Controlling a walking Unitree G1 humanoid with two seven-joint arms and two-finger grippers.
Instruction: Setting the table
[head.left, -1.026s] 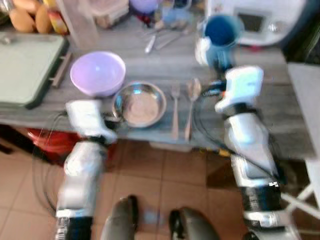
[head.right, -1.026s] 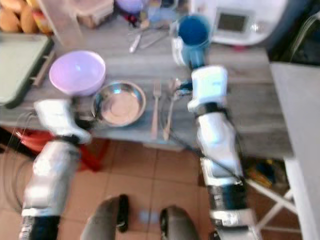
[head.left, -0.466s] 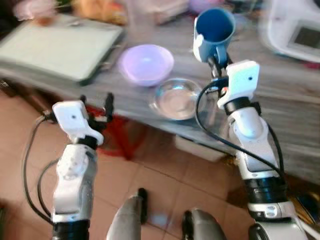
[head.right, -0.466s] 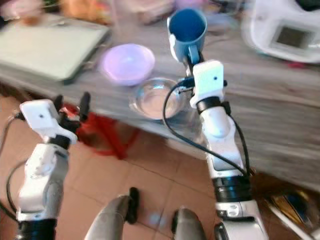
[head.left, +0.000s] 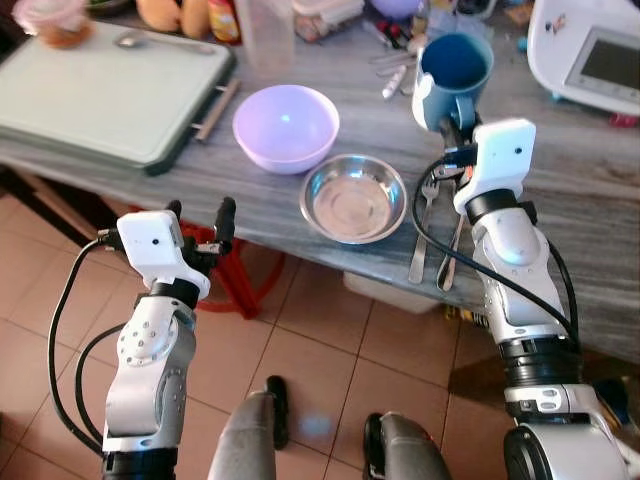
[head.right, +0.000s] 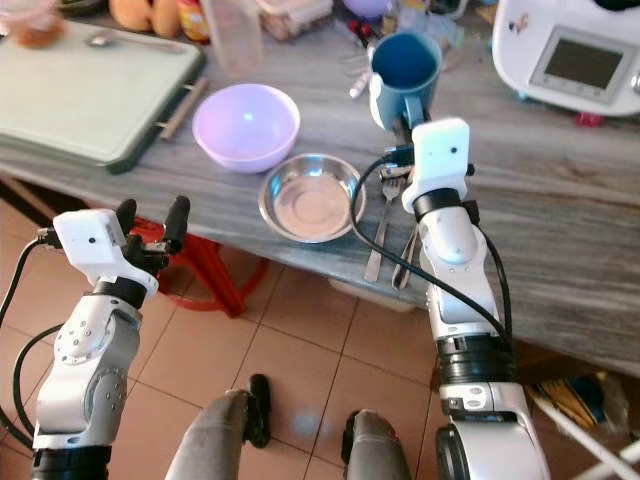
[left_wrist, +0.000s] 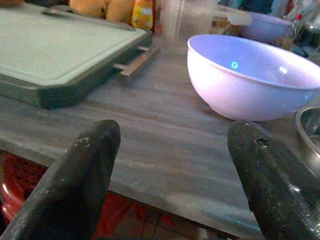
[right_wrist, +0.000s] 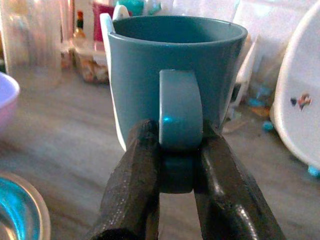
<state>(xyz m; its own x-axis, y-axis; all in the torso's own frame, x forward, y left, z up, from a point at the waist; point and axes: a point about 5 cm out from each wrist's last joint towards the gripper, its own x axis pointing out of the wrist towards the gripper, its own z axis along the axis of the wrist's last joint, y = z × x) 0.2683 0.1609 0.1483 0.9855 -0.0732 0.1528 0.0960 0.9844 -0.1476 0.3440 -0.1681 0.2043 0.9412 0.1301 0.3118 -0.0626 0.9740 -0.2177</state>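
the right gripper (right_wrist: 175, 165) has its fingers pinching the handle of the blue mug (head.left: 455, 72), one black finger on each flat side, which keeps the mug upright with its mouth up; a grip on the handle rather than the rim looks chosen so the mug can be stood down without tipping. the mug is held over the grey worktop (head.left: 600, 190), just beyond the fork (head.left: 421, 232) and spoon (head.left: 449, 255) that lie side by side near the front edge. those two sit just to the right of the steel bowl (head.left: 353, 198), so the place setting seems to be building there and the mug probably belongs beside it

the left gripper (head.left: 197, 225) hangs in front of the worktop's edge with its fingers spread wide and nothing between them, facing the lilac bowl (left_wrist: 252, 75); it looks ready rather than busy

around the setting: the lilac bowl stands behind and to the left of the steel bowl, near but apart. a green cutting board (head.left: 95, 90) takes up the left end, and a clear plastic container (head.left: 265, 35) stands at the back near it. a white appliance (head.left: 590, 50) sits at the far right, and loose utensils lie behind the mug. the cutlery directly under the right arm is what could get knocked as the mug comes down
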